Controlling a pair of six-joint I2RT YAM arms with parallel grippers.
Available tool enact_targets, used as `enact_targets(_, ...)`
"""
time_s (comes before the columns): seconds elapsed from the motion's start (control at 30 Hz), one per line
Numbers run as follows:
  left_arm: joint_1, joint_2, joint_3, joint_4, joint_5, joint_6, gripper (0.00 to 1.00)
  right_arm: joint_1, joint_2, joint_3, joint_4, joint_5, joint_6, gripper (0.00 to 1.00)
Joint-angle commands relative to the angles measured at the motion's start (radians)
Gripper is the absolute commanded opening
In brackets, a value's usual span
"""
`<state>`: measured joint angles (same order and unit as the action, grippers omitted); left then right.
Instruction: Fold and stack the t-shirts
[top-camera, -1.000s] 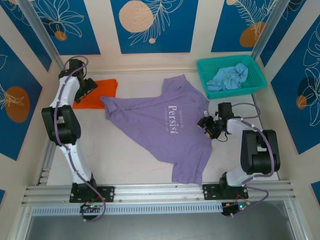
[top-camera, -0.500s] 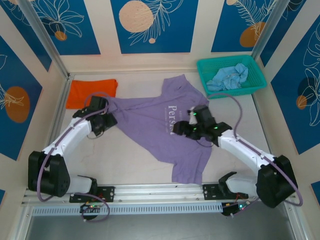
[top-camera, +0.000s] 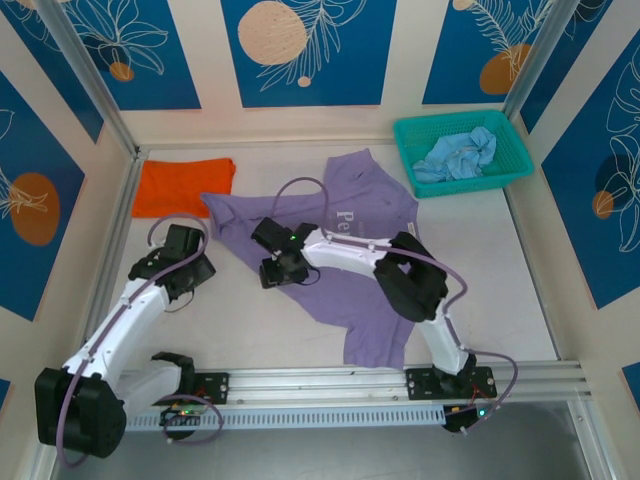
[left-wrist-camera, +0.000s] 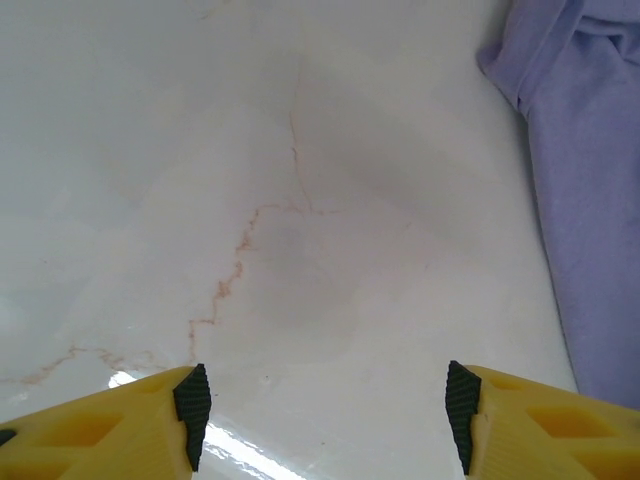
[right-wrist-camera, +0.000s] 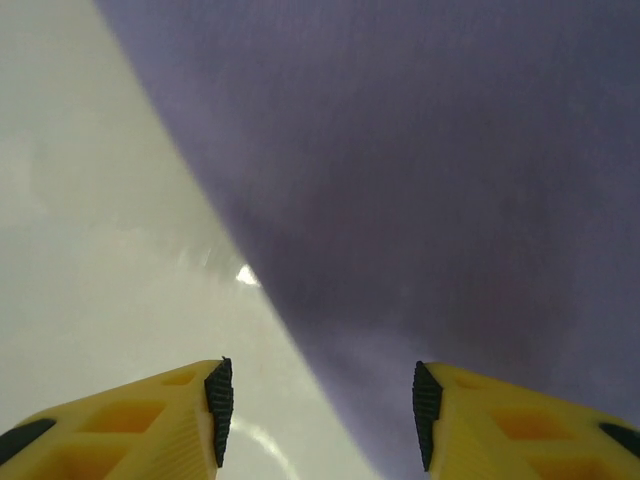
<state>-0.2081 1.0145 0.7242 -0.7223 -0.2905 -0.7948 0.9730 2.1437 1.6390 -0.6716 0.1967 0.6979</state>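
Loosely bunched blue t-shirt (top-camera: 455, 157), inside teal basket (top-camera: 450, 117)

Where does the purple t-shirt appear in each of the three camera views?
Top external: the purple t-shirt lies spread at the centre of the table.
Left wrist: the purple t-shirt runs along the right edge.
Right wrist: the purple t-shirt covers the upper right.
Shared landmark: the shirt's edge against the pale table.

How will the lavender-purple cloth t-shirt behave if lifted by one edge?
Probably floppy: the lavender-purple cloth t-shirt lies flat with wrinkled, folded-over edges, so it should drape and sag from any single grip point. Pushed across the smooth, glossy table, it may slide or bunch up.
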Motion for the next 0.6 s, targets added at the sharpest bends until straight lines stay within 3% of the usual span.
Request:
enact_targets(0.0, -0.002, -0.036, -0.024, -0.010, -0.034, 0.006, 0.65, 0.000, 0.082, 0.111, -0.142, 0.046, -0.027, 0.52)
enact_targets(0.13, -0.002, -0.054, -0.062, 0.043, 0.019, -0.005, 0.64, 0.010, 0.163, 0.186, -0.187, 0.044, -0.035, 0.44)
enact_targets(0.33, -0.002, -0.025, -0.090, 0.105, 0.109, 0.003, 0.62, -0.060, 0.121, 0.139, -0.128, -0.108, -0.003, 0.01)
enact_targets(0.57, -0.004, 0.042, -0.081, 0.183, 0.206, 0.025, 0.56, -0.224, -0.039, -0.035, 0.108, -0.471, 0.085, 0.00)
